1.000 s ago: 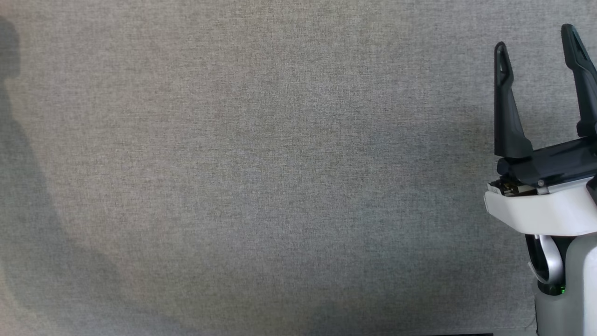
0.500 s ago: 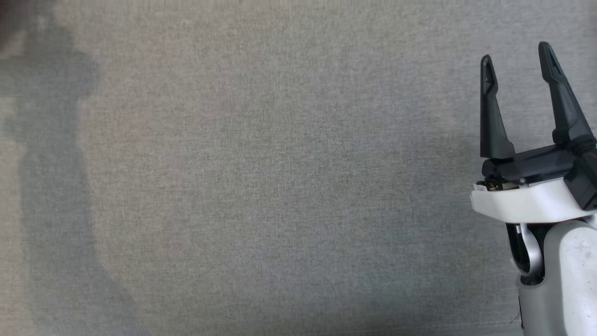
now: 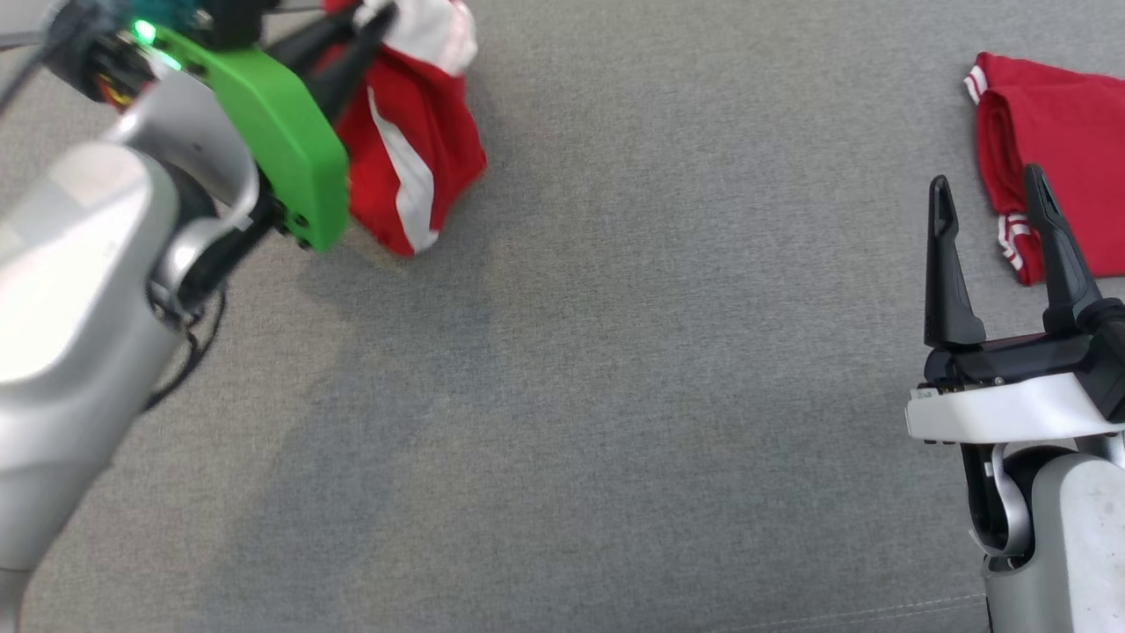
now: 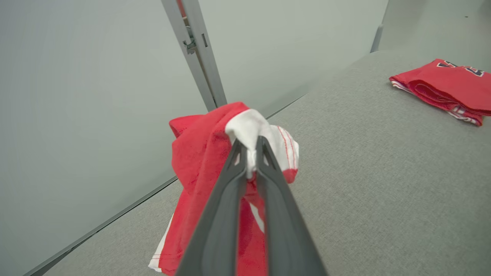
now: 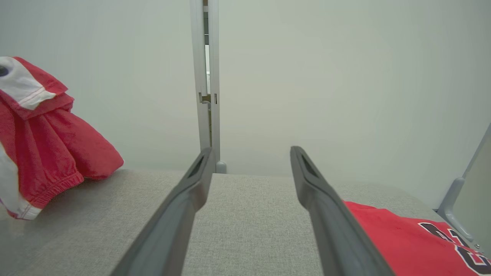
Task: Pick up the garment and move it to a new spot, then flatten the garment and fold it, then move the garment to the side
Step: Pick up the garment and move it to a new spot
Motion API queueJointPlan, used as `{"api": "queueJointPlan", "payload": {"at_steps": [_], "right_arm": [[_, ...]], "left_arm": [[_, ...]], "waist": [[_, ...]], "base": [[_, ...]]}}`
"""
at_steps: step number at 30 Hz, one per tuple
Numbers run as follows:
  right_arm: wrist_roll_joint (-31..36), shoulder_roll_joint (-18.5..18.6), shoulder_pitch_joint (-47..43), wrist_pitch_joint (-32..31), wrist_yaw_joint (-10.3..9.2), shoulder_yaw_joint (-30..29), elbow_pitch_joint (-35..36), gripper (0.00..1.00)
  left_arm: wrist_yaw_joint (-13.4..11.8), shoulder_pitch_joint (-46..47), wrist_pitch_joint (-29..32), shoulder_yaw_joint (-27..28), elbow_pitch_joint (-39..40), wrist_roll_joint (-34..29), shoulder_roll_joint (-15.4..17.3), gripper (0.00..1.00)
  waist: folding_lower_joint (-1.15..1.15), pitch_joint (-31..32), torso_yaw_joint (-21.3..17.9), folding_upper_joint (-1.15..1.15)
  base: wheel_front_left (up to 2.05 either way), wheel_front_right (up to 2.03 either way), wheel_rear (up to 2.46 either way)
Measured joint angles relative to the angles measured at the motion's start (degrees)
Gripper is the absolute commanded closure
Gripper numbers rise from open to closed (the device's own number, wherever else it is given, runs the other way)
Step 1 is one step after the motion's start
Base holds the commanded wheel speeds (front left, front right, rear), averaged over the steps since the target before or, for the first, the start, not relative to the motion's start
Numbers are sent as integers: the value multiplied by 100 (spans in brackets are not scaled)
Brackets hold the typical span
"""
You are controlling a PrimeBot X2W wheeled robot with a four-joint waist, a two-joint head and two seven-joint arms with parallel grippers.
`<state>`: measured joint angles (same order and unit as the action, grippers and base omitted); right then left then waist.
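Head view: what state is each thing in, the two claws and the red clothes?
left dark two-fingered gripper: shut on the red-and-white fabric garment.
red-and-white fabric garment: bunched, hanging, lower end on grey fabric table.
right dark two-fingered gripper: open, empty.
folded red jersey: lying flat on table, untouched.

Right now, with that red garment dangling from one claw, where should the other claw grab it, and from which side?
Probably the lowest, white-trimmed corner of the garment, coming from the robot's right. The left claw pinches the white top, so the cloth hangs bunched. That bottom corner hangs free on the side facing the open right claw.
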<state>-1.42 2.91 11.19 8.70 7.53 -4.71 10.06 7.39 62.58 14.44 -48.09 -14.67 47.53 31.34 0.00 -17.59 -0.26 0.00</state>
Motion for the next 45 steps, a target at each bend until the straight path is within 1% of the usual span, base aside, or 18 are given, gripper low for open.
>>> {"api": "queueJointPlan", "payload": {"at_steps": [2, 5, 9, 11, 14, 18, 22, 23, 24, 25, 26, 29, 33, 36, 38, 42, 45], "right_arm": [[-65, -1, -57, 38, 0, -21, -55, 0], [-155, 0, -131, 102, 0, -33, -159, 0], [-300, 1, -166, 188, 0, 12, -360, 0], [-391, -2, -185, 241, 0, 85, -508, 0], [-463, -1, -187, 310, 0, 147, -754, 0], [-505, -3, -182, 402, 0, 244, -1077, 0], [-531, -2, -163, 460, 0, 288, -1316, 0], [-532, -3, -156, 474, 0, 297, -1377, 0], [-538, -2, -153, 500, 0, 309, -1428, 0], [-544, -3, -150, 503, 0, 318, -1470, 0], [-547, -3, -148, 508, 0, 323, -1522, 0], [-547, -4, -148, 530, 0, 346, -1653, 0], [-547, -3, -154, 554, 0, 346, -1823, 0], [-546, -3, -174, 563, 0, 349, -1934, 0], [-548, -3, -205, 579, 0, 357, -1993, 0], [-549, -3, -267, 602, 0, 387, -2105, 0], [-554, -3, -276, 605, 0, 443, -2160, 0]], "left_arm": [[0, -212, -129, -216, 130, 54, -140, 100], [0, -603, -405, -456, 105, 191, -492, 100], [-20, -1140, -1046, -614, -202, 188, -934, 100], [-87, -1449, -1410, -698, -372, 160, -1161, 100], [-115, -1914, -1731, -851, -647, 170, -1473, 100], [-121, -2252, -2048, -957, -1051, 175, -1711, 100], [-143, -2334, -2279, -996, -1310, 163, -1897, 100], [-160, -2352, -2356, -1016, -1362, 126, -1946, 88], [-194, -2368, -2454, -1031, -1405, 75, -1982, 53], [-231, -2380, -2537, -1028, -1440, 21, -2004, 9], [-289, -2391, -2618, -1018, -1484, -30, -2020, 0], [-397, -2431, -2758, -1042, -1536, -221, -2014, 0], [-564, -2675, -2888, -825, -1393, -224, -1983, 0], [-701, -2890, -2922, -564, -1210, -233, -1912, 0], [-805, -3085, -2938, -338, -1057, -279, -1795, 0], [-1012, -3517, -2942, 294, -642, -487, -1644, 0], [-1099, -3943, -2948, 717, -409, -605, -1551, 0]], "waist": [[0, 112, -85, 0], [0, 220, -249, 0], [0, 304, -467, 0], [0, 323, -574, 0], [0, 317, -691, 0], [0, 293, -769, 0], [0, 340, -758, 0], [0, 363, -746, 0], [0, 388, -733, 0], [0, 412, -721, 0], [0, 443, -706, 0], [0, 550, -658, 0], [0, 734, -581, 0], [0, 885, -512, 0], [0, 997, -459, 0], [0, 1179, -337, 0], [0, 1272, -232, 0]], "base": [[0, 0, 0], [0, 0, 0], [0, 0, 0], [0, 0, 0], [0, 0, 0], [0, 0, 0], [0, 0, 0], [0, 0, 0], [0, 0, 0], [0, 0, 0], [0, 0, 0], [0, 0, 0], [0, 0, 0], [0, 0, 0], [0, 0, 0], [0, 0, 0], [0, 0, 0]]}}
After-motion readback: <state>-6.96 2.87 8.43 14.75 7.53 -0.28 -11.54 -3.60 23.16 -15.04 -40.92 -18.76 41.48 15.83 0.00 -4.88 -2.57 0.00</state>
